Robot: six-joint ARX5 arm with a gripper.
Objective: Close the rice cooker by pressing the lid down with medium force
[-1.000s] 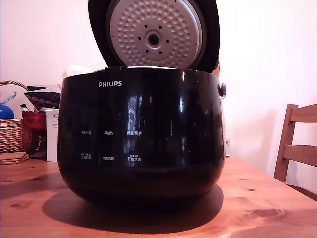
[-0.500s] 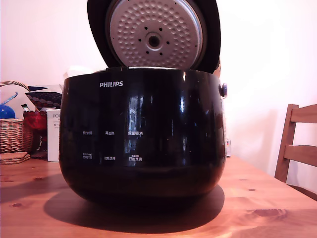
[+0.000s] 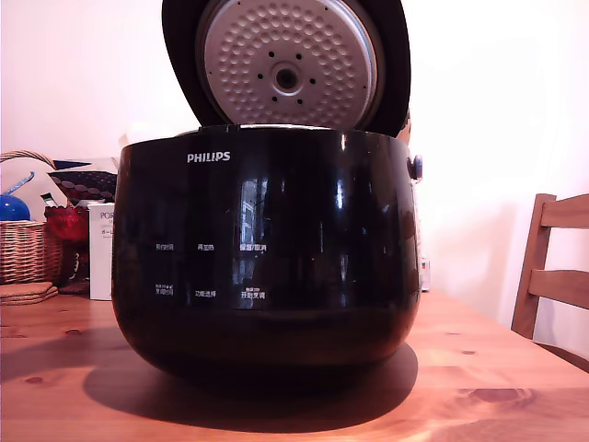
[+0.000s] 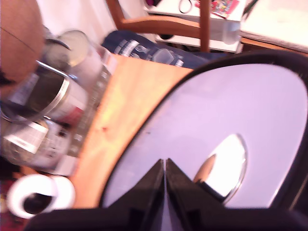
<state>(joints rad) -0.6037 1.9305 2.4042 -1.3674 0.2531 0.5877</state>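
The glossy black rice cooker (image 3: 267, 249) with white PHILIPS lettering fills the middle of the exterior view on the wooden table (image 3: 497, 387). Its lid (image 3: 179, 55) stands raised behind the pot, with the dimpled silver inner plate (image 3: 287, 60) facing the camera. No gripper shows in the exterior view. In the wrist view my gripper (image 4: 164, 163) is shut, its black fingertips meeting with nothing between them. It sits right at the lid's glossy outer face (image 4: 216, 110), beside a silver oval inset (image 4: 226, 166). Whether the tips touch the lid I cannot tell.
At the exterior view's left stand a wicker basket (image 3: 23, 249) and a white box (image 3: 99, 249). A wooden chair (image 3: 552, 276) is at that view's right. The wrist view shows metal tins (image 4: 53, 96), a white cup (image 4: 38, 197) and another chair (image 4: 159, 24) behind the cooker.
The whole scene has shifted slightly toward the exterior view's right. The lid remains raised.
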